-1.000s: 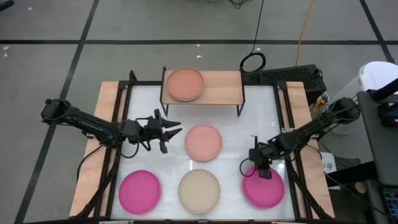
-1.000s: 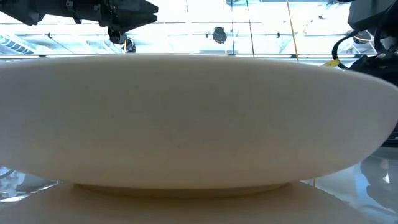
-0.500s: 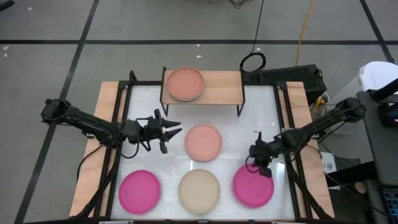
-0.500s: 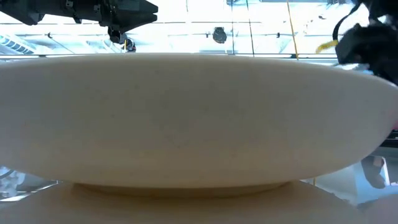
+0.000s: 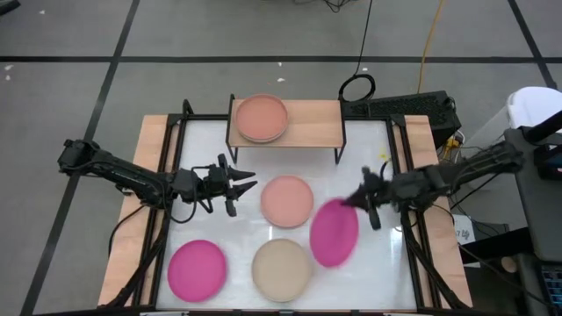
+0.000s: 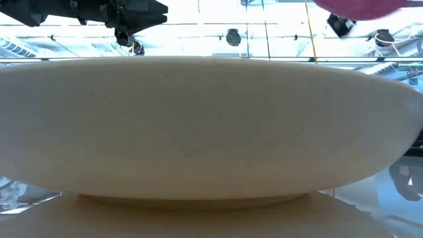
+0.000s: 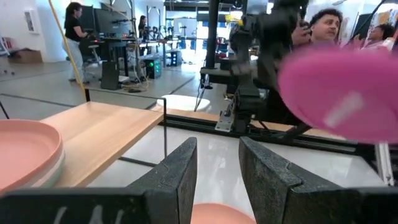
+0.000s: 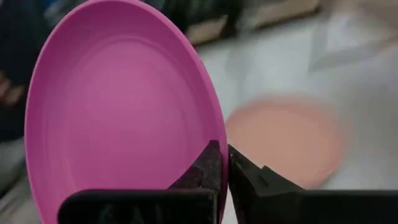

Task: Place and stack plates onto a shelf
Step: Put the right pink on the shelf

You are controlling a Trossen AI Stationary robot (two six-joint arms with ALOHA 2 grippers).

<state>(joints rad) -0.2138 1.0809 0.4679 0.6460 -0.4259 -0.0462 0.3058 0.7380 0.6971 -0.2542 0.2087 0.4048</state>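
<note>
1. The floor (image 5: 176, 44) around the bench is grey, crossed by dark lines.
2. A black cable (image 5: 364, 35) and a yellow cable (image 5: 430, 39) run across it behind the bench.
3. The bench (image 5: 154, 158) has wood edges and a white top.
4. From the left wrist, an open room shows with desks (image 7: 118, 50), a dark pillar (image 7: 212, 34) and bright light beyond.
5. A person (image 7: 74, 31) stands at the far desks; another person (image 7: 323, 25) is nearer.

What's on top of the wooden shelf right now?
A stack of plates, peach on top and whitish below, sits on the shelf's left half; how many are stacked can't be counted from above. The right half shows bare wood.
</note>
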